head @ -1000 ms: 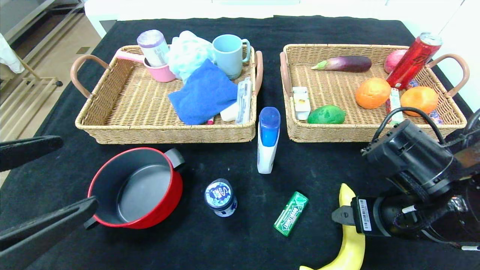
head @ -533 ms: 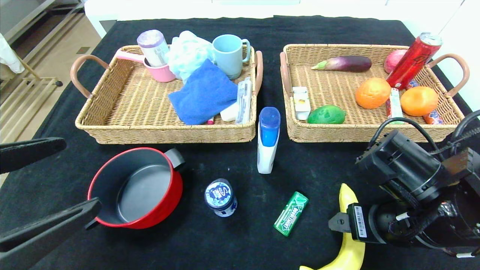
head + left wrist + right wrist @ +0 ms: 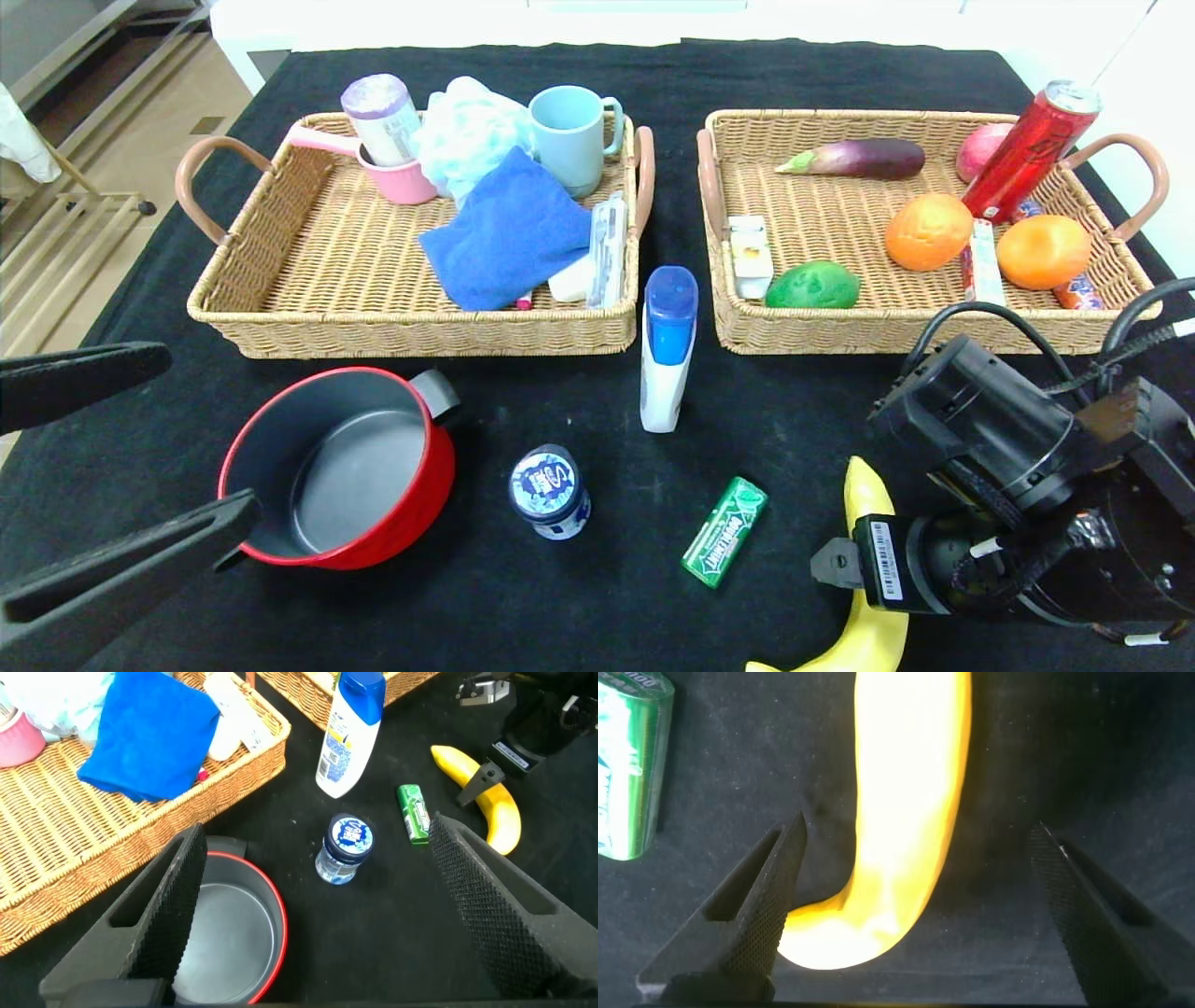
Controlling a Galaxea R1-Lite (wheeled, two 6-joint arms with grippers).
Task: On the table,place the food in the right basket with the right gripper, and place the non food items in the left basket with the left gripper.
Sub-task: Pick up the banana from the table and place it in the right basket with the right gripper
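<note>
My right gripper (image 3: 920, 831) hangs open just above the yellow banana (image 3: 906, 812), one finger on each side of it without touching. In the head view the right arm covers the middle of the banana (image 3: 864, 490) at the table's (image 3: 560, 607) near right. The green gum pack (image 3: 724, 530) and the blue-and-white tub (image 3: 549, 490) lie left of it. My left gripper (image 3: 213, 434) stands open at the near left, by the red pot (image 3: 345, 467). The white bottle (image 3: 667, 350) lies between the left basket (image 3: 420, 336) and the right basket (image 3: 896, 331), which holds two oranges (image 3: 929, 231).
The left basket holds a blue cloth (image 3: 509, 233), a blue mug (image 3: 569, 135), a pink cup and a pale sponge. An eggplant (image 3: 859, 157), a red can (image 3: 1027, 149) and a green fruit (image 3: 814, 286) lie in the right basket.
The right arm has moved down and toward the near edge, lower over the banana. The left gripper has edged slightly to the right. Both stay open.
</note>
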